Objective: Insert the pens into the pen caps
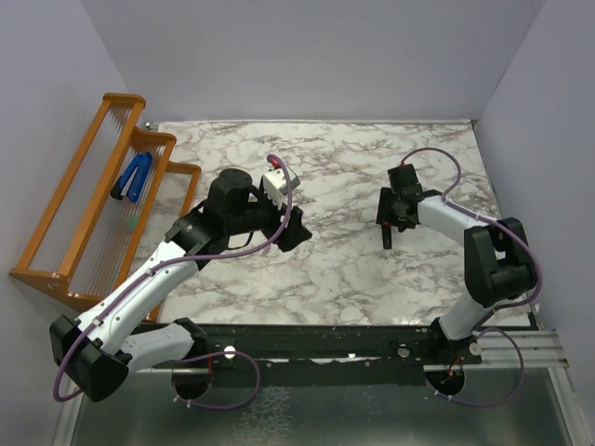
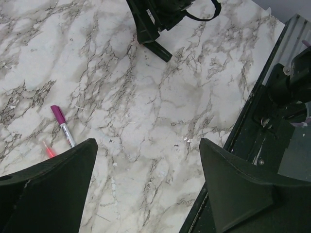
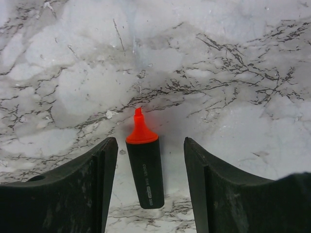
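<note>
The black marker [image 3: 146,170] with the orange-red tip lies on the marble table, tip pointing away. My right gripper [image 3: 149,143] is open and straddles it, one finger on each side, neither touching. In the top view this gripper [image 1: 390,228] sits right of the table's centre. My left gripper [image 2: 148,143] is open and empty above bare marble; in the top view [image 1: 296,228] it is near the centre. To its left lies a thin white-grey pen [image 2: 68,137] with a magenta-purple cap [image 2: 58,114] on its end. A small blurred pink piece [image 2: 48,151] shows beside the left finger. The orange and pale pink caps are out of view.
A wooden rack [image 1: 88,200] stands at the table's left edge with a blue clip-shaped object [image 1: 133,177] in it. The black rail [image 1: 372,342] holding the arm bases runs along the near edge. Grey walls close the left, back and right sides.
</note>
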